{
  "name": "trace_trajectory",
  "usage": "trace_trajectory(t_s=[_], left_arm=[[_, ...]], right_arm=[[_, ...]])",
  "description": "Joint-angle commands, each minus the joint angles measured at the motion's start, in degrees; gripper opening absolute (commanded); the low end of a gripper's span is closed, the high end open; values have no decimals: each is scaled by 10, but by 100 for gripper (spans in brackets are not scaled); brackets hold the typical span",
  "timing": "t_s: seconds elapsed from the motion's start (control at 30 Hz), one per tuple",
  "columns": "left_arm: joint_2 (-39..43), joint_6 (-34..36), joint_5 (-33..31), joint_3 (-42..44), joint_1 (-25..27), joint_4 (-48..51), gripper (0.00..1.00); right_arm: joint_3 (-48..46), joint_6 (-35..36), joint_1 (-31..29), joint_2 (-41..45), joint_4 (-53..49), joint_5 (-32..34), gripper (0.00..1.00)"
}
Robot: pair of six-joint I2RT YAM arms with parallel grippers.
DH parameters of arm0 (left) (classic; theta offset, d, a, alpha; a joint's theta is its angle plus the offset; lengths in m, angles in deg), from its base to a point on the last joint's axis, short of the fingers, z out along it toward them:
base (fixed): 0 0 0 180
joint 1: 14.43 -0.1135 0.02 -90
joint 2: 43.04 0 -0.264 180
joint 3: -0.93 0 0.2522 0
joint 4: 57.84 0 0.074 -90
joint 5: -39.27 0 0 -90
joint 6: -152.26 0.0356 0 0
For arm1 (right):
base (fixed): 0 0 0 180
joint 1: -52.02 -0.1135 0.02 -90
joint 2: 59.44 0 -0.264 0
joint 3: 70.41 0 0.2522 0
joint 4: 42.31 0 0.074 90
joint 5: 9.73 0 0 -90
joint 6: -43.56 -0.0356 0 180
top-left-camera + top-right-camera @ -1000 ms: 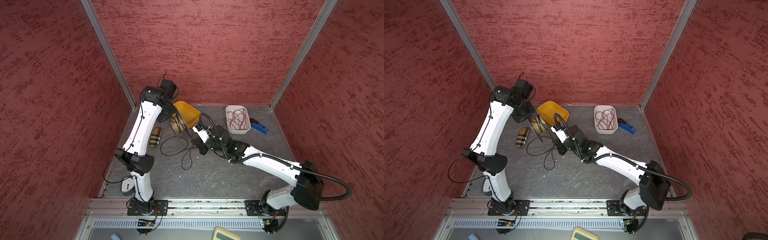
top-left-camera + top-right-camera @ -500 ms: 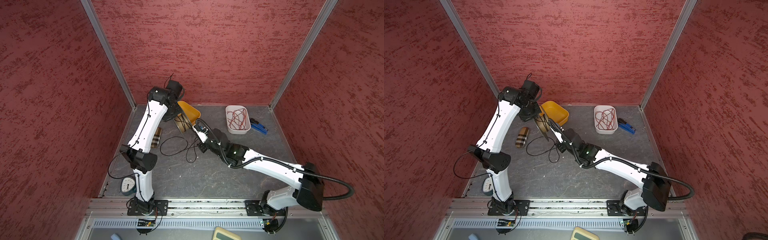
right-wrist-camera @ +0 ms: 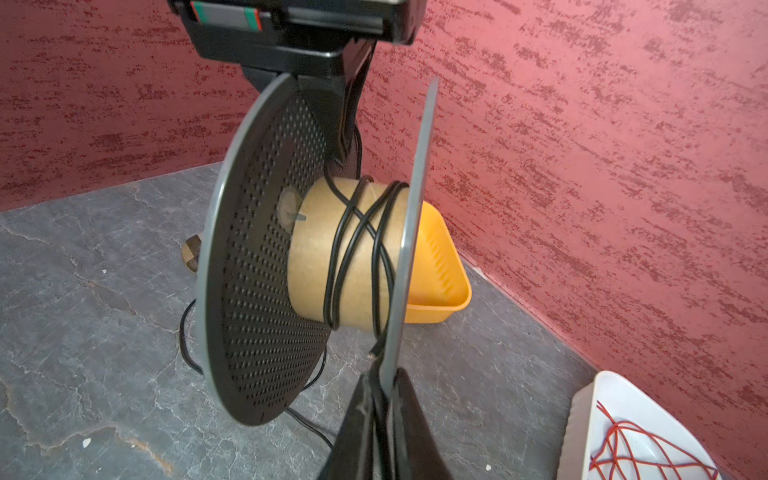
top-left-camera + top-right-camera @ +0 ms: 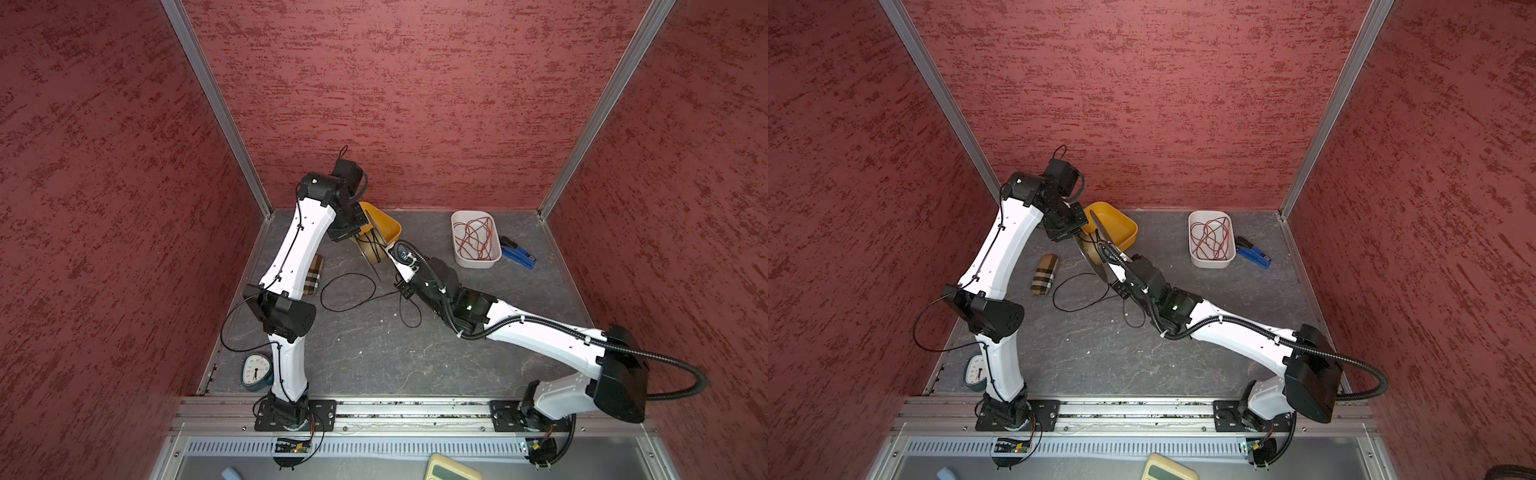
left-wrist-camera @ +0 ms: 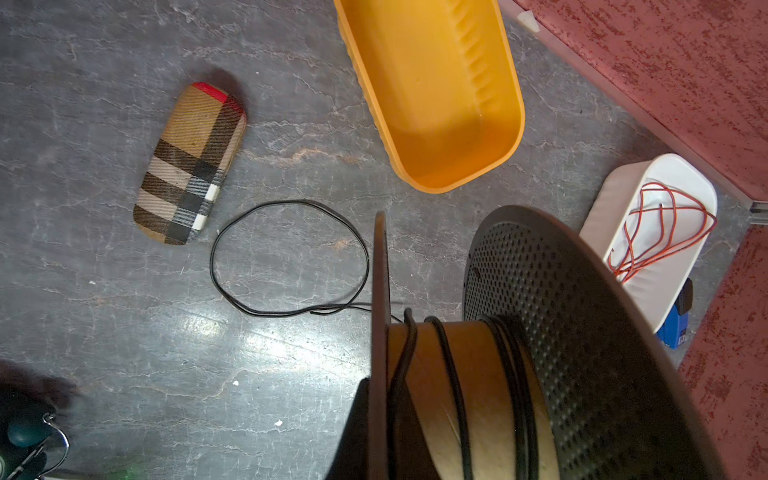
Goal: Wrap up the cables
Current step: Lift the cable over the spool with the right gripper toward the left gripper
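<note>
Since a second ago the right gripper [image 3: 384, 399] has moved in to the rim of the grey spool [image 5: 582, 332], a reel of two perforated disc flanges on a brown cardboard core, and the left arm has leaned further inward. The thin black cable [image 3: 360, 227] lies in a few crossing turns on that core, one short end hanging by the flange. The rest drops to the floor, where it forms one large loose loop beside the spool, and a smaller one shows below the right gripper. The left gripper [image 3: 328, 124] is clenched on one flange from above, holding the spool off the floor; its outer finger is hidden behind the disc. The right gripper's fingers straddle the other flange's rim, but I cannot tell whether they pinch it or stand slack. In both top views the right wrist covers the cable's run from floor to core. Near the larger loop lie one tan plaid glasses case [image 5: 191, 166] and one empty yellow plastic bin [image 5: 436, 104]. Farther off one white tray [image 4: 478, 263] holds tangled red-and-brown wires [image 4: 473, 237], with one blue hand tool [image 4: 517, 253] just beside it. One white round dial [image 4: 254, 370] is half hidden behind the left arm, and a beige device [image 4: 453, 469] is cut off at the frame's edge. The floor [image 4: 374, 353] is dark grey, stone-patterned and veined, enclosed by three red textured walls [image 4: 415, 104] with two aluminium corner posts.
</note>
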Motion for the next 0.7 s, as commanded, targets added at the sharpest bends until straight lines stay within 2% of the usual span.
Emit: trace_trajectory(t_s=[0.0, 0.4, 0.5, 0.67], left_arm=[[3, 50, 3, -8, -4, 49, 0], [22, 63, 15, 23, 5, 46, 0], [32, 68, 22, 36, -3, 45, 0], [49, 77, 38, 38, -23, 40, 0]], right_arm=[[-5, 15, 6, 30, 69, 59, 19], [-7, 32, 40, 31, 71, 79, 24], [-11, 33, 49, 41, 63, 65, 31], [-8, -13, 72, 59, -5, -51, 50]])
